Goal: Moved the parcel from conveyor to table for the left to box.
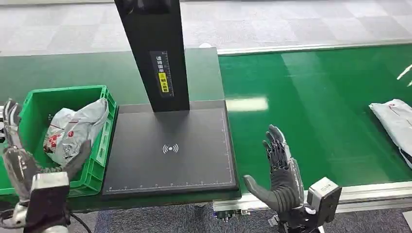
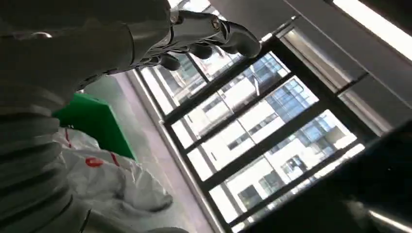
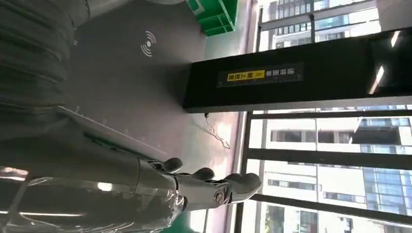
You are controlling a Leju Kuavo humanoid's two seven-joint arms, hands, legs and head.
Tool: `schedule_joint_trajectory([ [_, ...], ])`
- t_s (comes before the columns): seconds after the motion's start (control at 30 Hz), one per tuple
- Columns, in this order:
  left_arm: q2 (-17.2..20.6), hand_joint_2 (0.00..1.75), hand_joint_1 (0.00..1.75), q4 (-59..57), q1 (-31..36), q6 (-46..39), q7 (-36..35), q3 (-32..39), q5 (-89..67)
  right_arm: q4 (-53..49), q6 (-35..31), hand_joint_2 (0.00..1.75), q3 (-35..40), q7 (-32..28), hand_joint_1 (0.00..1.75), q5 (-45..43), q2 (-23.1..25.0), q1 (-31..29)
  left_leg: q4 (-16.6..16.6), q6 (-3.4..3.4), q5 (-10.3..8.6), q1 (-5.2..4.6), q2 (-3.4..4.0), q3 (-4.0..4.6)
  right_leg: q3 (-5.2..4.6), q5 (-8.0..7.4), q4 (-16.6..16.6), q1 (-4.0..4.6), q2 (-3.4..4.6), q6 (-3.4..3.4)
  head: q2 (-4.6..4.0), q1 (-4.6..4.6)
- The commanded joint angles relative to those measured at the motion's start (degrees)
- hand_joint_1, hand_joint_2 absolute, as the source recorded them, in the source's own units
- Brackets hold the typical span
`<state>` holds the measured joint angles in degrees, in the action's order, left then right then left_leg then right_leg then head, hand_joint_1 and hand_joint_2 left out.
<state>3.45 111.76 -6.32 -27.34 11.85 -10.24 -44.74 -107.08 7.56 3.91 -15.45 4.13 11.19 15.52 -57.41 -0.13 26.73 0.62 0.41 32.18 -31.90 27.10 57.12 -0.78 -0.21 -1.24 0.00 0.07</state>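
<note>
Landmark: the dark scanning plate [image 1: 170,150] with a white signal mark at its middle, lying on the worktop [image 1: 58,68]; all places below are given from it.
Black post: a black upright post [image 1: 153,53] rises from the far edge of the plate and bears a yellow label [image 1: 163,80]; the right wrist view shows the same post [image 3: 291,77] and label.
Green crate: a green crate [image 1: 104,131] stands just beside the plate's left edge, touching or nearly touching it.
Parcel in crate: a grey bagged parcel [image 1: 73,131] with red print lies crumpled inside the crate; in the left wrist view its white and red wrapping [image 2: 107,179] lies close under the hand.
Conveyor: the green conveyor [image 1: 316,111] runs to the right of the plate.
Parcel on conveyor: a second grey parcel [image 1: 396,126] lies on the belt well to the right of the plate, at the picture's edge.
Left hand: the left hand [image 1: 29,165] hovers at the crate's near left corner, left of the plate, fingers spread apart, holding nothing.
Right hand: the right hand [image 1: 279,170] is raised just right of the plate's near right corner, over the conveyor's near edge, palm flat, fingers straight and apart, empty.
</note>
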Motion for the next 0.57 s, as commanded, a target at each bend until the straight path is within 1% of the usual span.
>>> schedule_joint_trajectory([
  [0.03,-3.53,1.75,0.0,0.97,-1.52,10.46,-1.42,-16.1,12.99,6.37,-3.39,1.75,1.08,1.95,0.0,1.64,-0.5,-2.8,0.09,0.02,-0.08,0.01,-0.11,-0.1,0.14,-0.06,-0.12,0.03,-0.06,0.05,0.0,-0.02],
  [0.07,-4.8,1.75,0.0,-1.8,-1.52,15.35,-1.9,-16.73,18.97,7.85,-4.54,1.75,2.01,2.71,0.0,1.39,-1.05,-3.38,0.15,0.03,-0.1,0.0,-0.07,-0.14,0.16,-0.1,-0.16,0.02,-0.01,0.06,0.0,-0.02],
  [0.1,-5.26,1.75,0.0,-3.23,-1.37,15.23,-1.41,-16.91,18.96,8.49,-4.94,1.75,2.37,2.7,0.0,1.46,-1.18,-3.64,0.11,0.02,-0.07,0.0,-0.03,-0.13,0.15,-0.08,-0.12,0.02,0.01,0.04,0.0,-0.02],
  [0.17,-6.11,1.75,0.0,-9.81,-0.15,22.57,-3.85,-19.37,26.67,11.12,-5.87,1.75,4.11,4.17,0.0,0.58,-1.86,-4.68,0.25,0.04,-0.15,0.0,-0.03,-0.21,0.25,-0.16,-0.28,0.04,0.03,0.06,0.0,-0.02],
  [0.2,-6.47,1.75,0.0,-11.32,0.13,22.44,-3.4,-19.72,26.75,11.8,-6.01,1.75,4.53,4.23,0.0,0.43,-1.91,-5.01,0.2,0.01,-0.1,-0.02,-0.04,-0.26,0.29,-0.1,-0.2,0.01,0.0,0.05,0.0,0.0],
  [0.23,-6.57,1.75,0.0,-14.14,0.6,24.86,-3.96,-21.12,29.2,13.23,-6.16,1.75,5.47,5.32,0.0,0.32,-1.96,-5.55,0.33,0.01,-0.17,-0.03,-0.07,-0.36,0.4,-0.16,-0.34,0.0,-0.02,0.06,0.0,-0.02],
  [0.27,-6.92,1.75,0.0,-16.49,0.68,25.1,-3.94,-22.3,29.15,14.74,-6.05,1.75,6.22,5.91,0.0,-0.1,-1.58,-5.94,0.36,0.02,-0.2,-0.02,-0.08,-0.36,0.4,-0.22,-0.38,0.01,-0.03,0.08,0.0,0.0],
  [0.37,-7.35,1.75,0.0,-17.98,0.52,24.9,-4.65,-23.59,28.56,16.49,-6.14,1.75,8.03,6.93,0.0,0.13,-1.38,-5.95,0.2,-0.01,-0.09,0.0,-0.02,-0.31,0.32,-0.14,-0.21,0.03,0.02,0.06,0.0,0.0],
  [0.57,-7.74,1.75,0.0,-18.12,1.67,25.87,-5.46,-22.75,27.49,14.77,-7.38,1.75,8.67,7.28,0.0,0.41,-1.73,-3.96,0.22,-0.02,-0.1,-0.01,-0.12,-0.29,0.31,-0.1,-0.2,0.02,-0.07,0.1,0.0,-0.02],
])
